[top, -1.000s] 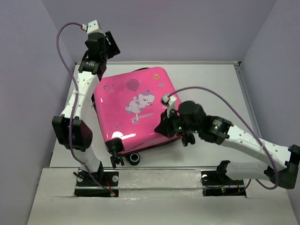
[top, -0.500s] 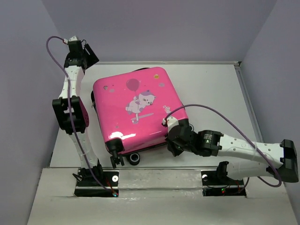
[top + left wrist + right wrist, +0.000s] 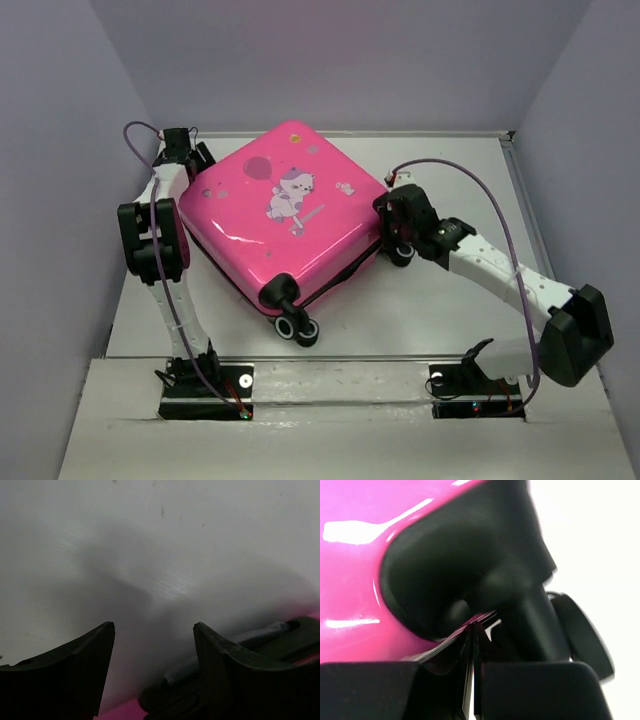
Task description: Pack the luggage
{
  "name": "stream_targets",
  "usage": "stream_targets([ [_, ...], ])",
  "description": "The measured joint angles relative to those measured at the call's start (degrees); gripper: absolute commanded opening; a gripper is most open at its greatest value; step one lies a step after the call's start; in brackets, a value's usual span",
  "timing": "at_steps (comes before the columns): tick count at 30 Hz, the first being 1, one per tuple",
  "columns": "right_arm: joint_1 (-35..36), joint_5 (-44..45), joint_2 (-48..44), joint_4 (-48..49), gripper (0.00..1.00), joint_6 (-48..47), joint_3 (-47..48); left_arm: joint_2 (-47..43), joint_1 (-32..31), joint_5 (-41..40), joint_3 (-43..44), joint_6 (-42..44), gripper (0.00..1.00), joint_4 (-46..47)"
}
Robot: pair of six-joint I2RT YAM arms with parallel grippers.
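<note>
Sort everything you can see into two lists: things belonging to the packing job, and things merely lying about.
Belongs to the job: pink luggage; left arm; right arm.
Merely there: white table; grey walls.

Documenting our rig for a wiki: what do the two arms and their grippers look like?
The left arm and right arm have white links, black joint housings and a looping purple cable each. The left gripper and right gripper have dark, blocky fingers.
</note>
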Motion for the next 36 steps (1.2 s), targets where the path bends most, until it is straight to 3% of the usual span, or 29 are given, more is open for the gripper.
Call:
stream_targets([
  [5,-4.7,-3.1,8.2,7.1,0.07,-0.2,4.4,-8.1,2.1,-1.1,-13.3,-0.4,0.7,3.6],
  [9,-4.3,-5.8,5.7,10.3,0.11,0.9,-0.5,-12.0,1.7,-1.9,-19.1,-1.0,0.7,6.9],
  [10,-4.3,-5.6,4.9,9.9,0.17,0.9,-0.8,-12.8,1.5,-2.1,-20.1,-1.0,0.7,7.4],
  [11,-4.3,-5.1,4.4,9.3,0.37,0.7,-0.8,-13.7,1.2,-2.5,-21.4,-1.3,0.7,8.1],
  [12,-4.3,-4.5,3.9,8.3,0.48,0.8,-0.8,-15.5,0.5,-3.0,-23.8,-1.5,0.7,8.9],
  [15,-4.7,0.6,0.5,2.5,0.67,0.1,-0.8,-20.3,-1.3,-4.2,-30.0,-2.6,0.69,11.3],
  [16,-5.0,1.7,-1.0,1.4,0.66,0.3,-0.9,-21.5,-1.7,-4.2,-31.4,-2.8,0.69,11.6],
  [17,-5.4,2.7,-2.7,0.2,0.52,0.3,-1.0,-23.1,-2.2,-4.0,-33.3,-3.0,0.69,11.7],
  [21,-7.6,3.9,-10.4,0.2,0.1,1.7,-4.0,-26.5,-4.6,-1.9,-37.1,-3.9,0.69,11.3],
  [22,-7.9,4.1,-10.6,1.0,0.07,2.5,-4.7,-27.3,-5.8,-1.1,-37.9,-4.2,0.69,11.2],
  [26,-11.3,4.2,-6.1,2.6,0.07,3.2,-8.1,-29.4,-8.4,-0.6,-39.6,-4.9,0.69,11.1],
  [31,-17.8,-1.7,0.3,7.2,0.07,4.7,-9.7,-33.7,-9.6,-1.2,-43.7,-6.3,0.69,11.2],
  [36,-21.7,-10.9,9.7,10.3,0.07,1.7,-2.8,-40.6,-10.1,-2.6,-49.7,-7.1,0.68,11.3],
])
